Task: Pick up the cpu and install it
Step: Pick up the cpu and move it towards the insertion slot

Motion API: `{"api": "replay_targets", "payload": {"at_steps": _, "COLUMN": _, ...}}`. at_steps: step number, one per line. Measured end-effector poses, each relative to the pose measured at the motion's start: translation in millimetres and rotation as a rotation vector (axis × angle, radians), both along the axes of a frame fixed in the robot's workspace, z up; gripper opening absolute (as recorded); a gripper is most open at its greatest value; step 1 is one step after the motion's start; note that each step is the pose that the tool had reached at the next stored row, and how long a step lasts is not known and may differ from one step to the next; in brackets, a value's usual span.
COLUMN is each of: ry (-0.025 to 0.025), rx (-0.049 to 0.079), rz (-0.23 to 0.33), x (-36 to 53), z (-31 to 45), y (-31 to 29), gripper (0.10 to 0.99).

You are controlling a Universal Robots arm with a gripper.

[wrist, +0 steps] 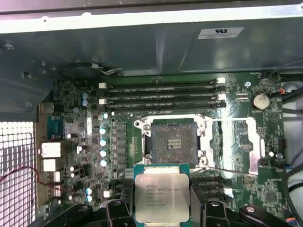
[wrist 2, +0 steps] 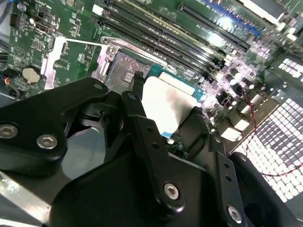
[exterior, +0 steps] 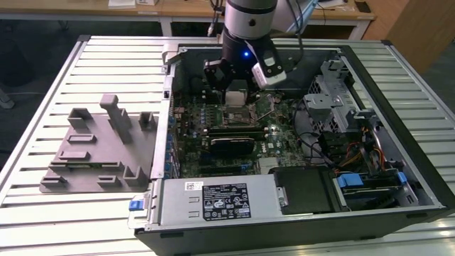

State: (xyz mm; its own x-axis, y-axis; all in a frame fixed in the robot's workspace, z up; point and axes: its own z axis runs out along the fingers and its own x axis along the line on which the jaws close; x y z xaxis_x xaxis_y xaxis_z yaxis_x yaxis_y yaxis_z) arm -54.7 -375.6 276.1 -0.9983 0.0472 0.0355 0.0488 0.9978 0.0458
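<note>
My gripper (exterior: pixel 237 98) hangs inside the open computer case (exterior: pixel 398 160), shut on the cpu (exterior: pixel 235 98). The cpu (wrist: pixel 162 196) is a flat square chip with a silver top plate and a green rim, held by its edges between the black fingers (wrist: pixel 117 209). In the second wrist view the cpu (wrist 2: pixel 168 104) sits between the fingers (wrist 2: pixel 142 118), level over the board. The open socket (wrist: pixel 173 141) with its metal frame lies on the green motherboard, just beyond the chip and below it. Seen in the exterior view, the socket (exterior: pixel 239 115) is right under the gripper.
Memory slots (wrist: pixel 161 97) run beside the socket. A black block (exterior: pixel 231 141) lies on the board nearer the power supply (exterior: pixel 220 200). A metal drive cage (exterior: pixel 334 96) and cables fill the exterior view's right. A grey plastic fixture (exterior: pixel 99 149) stands on the slatted table.
</note>
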Motion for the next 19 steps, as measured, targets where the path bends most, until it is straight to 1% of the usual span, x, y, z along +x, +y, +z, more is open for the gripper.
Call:
{"api": "replay_targets", "payload": {"at_steps": 7, "ry": 0.0080, "rx": 0.000, "rz": 0.000, "x": 1.2, "z": -11.7, "y": 9.7, "gripper": 0.545}}
{"api": "replay_targets", "payload": {"at_steps": 13, "ry": 0.0105, "rx": 0.000, "rz": 0.000, "x": 10.1, "z": -19.7, "y": 16.4, "gripper": 0.545}}
{"api": "replay_targets", "payload": {"at_steps": 16, "ry": 0.0099, "rx": 0.000, "rz": 0.009, "x": 12.5, "z": -22.3, "y": 17.7, "gripper": 0.545}}
{"api": "replay_targets", "payload": {"at_steps": 19, "ry": 0.0007, "rx": 0.000, "rz": 0.022, "x": 13.0, "z": -25.3, "y": 18.5, "gripper": 0.545}}
